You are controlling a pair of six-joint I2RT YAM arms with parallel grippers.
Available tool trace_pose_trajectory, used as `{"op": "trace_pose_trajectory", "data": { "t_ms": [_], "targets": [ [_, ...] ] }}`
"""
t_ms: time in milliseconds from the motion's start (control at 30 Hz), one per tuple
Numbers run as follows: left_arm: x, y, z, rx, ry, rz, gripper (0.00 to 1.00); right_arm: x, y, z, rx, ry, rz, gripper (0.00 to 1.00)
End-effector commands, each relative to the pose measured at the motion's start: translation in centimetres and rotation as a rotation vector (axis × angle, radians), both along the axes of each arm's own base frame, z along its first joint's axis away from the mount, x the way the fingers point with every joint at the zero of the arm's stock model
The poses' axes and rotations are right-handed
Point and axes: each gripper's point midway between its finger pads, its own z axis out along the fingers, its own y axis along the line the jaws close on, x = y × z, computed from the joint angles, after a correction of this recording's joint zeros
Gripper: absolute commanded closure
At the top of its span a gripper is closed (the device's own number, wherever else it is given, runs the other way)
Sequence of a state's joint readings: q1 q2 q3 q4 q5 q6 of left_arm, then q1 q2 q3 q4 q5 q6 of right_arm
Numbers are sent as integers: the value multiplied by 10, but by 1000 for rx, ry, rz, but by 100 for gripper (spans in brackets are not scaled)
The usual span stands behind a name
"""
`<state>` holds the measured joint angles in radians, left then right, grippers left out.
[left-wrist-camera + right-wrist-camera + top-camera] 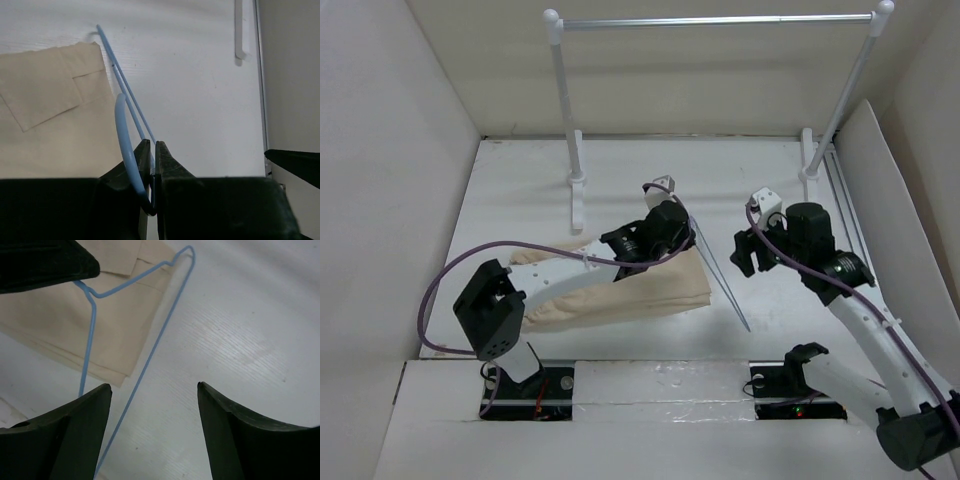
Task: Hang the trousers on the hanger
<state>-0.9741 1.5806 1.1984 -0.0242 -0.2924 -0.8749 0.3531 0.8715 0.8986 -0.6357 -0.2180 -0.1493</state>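
Tan trousers lie folded flat on the white table, partly under the left forearm. The pocket flap shows in the left wrist view. None of the cloth is on the wire.

Left gripper: jaws pinched together on the pale blue hanger at its hook end, with the hook curving over 1 finger. From above, the hanger slants from that gripper down toward the near right. It runs along the right edge of the trousers, and its low corner is at the table.

Right gripper: fingers spread wide, holding nothing, above bare table just right of the hanger. The long wire crosses its view between the 2 fingers, with the trousers behind.

White-posted rack with a silver bar stands at the far edge, well apart from both.
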Motion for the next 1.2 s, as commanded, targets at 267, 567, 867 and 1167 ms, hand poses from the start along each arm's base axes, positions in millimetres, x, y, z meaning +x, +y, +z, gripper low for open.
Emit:
{"op": "trace_pose_trajectory", "data": {
  "t_ms": [267, 567, 867, 1167],
  "targets": [
    [29, -11, -25, 51, -97, 87, 100, 8, 46, -4, 137, -41, 238, 23],
    [26, 7, -74, 160, -40, 129, 100, 42, 68, -71, 208, 51, 209, 83],
    [17, 14, -88, 175, -6, 122, 100, 67, 84, -118, 214, 146, 164, 42],
    [12, 21, -97, 208, 10, 115, 100, 71, 77, -142, 301, 189, 100, 42]
  ]
}}
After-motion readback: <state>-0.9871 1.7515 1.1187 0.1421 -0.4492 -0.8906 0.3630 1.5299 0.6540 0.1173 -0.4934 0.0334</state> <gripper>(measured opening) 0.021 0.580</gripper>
